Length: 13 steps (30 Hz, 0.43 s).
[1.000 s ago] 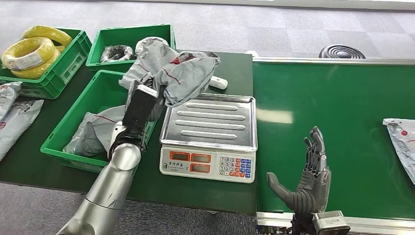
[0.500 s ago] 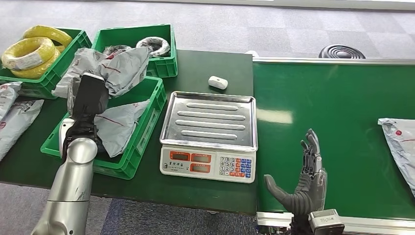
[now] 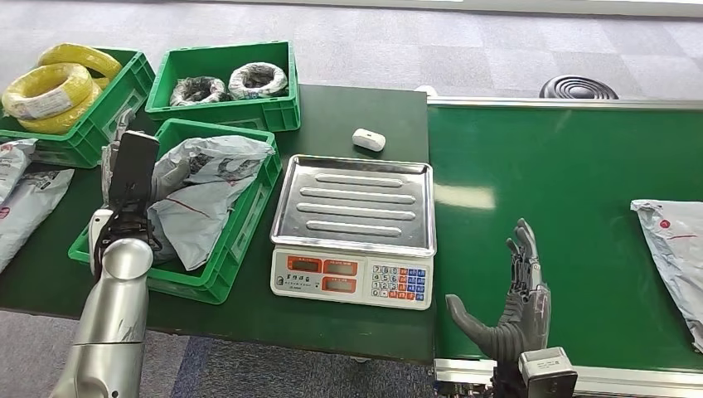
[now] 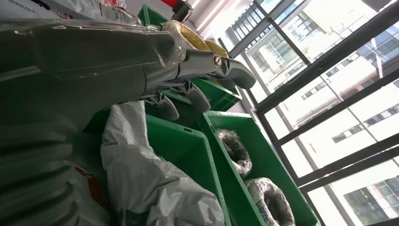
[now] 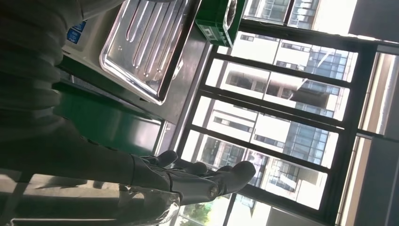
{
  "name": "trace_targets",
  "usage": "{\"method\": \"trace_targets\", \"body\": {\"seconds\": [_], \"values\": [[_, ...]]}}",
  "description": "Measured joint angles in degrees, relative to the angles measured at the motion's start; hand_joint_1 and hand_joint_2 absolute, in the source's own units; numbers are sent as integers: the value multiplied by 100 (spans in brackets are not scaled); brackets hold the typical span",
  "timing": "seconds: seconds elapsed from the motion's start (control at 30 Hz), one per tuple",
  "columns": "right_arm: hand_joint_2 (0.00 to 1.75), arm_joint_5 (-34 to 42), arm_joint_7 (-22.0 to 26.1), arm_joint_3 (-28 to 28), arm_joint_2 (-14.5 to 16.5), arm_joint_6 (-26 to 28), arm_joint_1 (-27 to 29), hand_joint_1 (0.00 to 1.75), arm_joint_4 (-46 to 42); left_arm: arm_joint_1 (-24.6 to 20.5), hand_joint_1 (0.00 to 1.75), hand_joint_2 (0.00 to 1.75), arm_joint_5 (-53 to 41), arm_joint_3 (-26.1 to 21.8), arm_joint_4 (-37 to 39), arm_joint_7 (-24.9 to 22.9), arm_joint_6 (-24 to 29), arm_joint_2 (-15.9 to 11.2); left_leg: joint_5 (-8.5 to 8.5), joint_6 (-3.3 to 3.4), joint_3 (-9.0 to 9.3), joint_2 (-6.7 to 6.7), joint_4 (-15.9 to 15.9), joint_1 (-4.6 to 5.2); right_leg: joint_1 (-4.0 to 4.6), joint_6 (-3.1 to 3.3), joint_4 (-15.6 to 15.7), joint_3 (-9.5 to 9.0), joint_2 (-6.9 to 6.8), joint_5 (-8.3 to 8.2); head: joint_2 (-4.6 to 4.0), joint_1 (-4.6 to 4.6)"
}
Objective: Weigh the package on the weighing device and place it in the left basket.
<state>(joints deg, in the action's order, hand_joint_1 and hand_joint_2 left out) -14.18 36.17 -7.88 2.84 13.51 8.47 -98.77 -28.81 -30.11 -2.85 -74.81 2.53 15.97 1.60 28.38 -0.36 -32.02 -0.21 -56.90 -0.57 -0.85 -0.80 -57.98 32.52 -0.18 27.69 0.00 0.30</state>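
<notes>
Crumpled grey plastic mailer package (image 3: 203,178) lying in near green plastic basket (image 3: 244,249), left of scale, atop other grey bags. Ribbed steel pan of weighing scale (image 3: 356,203) bare. Judged: weighing and placing done, release seemingly complete. Left hand (image 4: 197,77) beside basket's left rim, fingers apart, gripping nothing. Right hand (image 3: 514,311) over green conveyor belt (image 3: 564,174), spread, upright, empty. Left to do: pull left arm clear. Another grey mailer (image 3: 676,249) on belt's right edge.
</notes>
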Motion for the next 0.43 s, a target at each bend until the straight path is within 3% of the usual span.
{"method": "trace_targets", "body": {"seconds": [0.23,0.43], "values": [[175,-15,5,75,0,0,96,0,0,196,0,175,552,-5,-458,393,150,10,1,0,-1,2,0,0,0,0,1,1,1,0,0,1],[175,-11,17,119,4,-39,231,0,-2,599,0,175,1060,54,-1334,1279,449,60,3,-1,-1,8,0,0,0,0,1,3,4,0,0,0]]}}
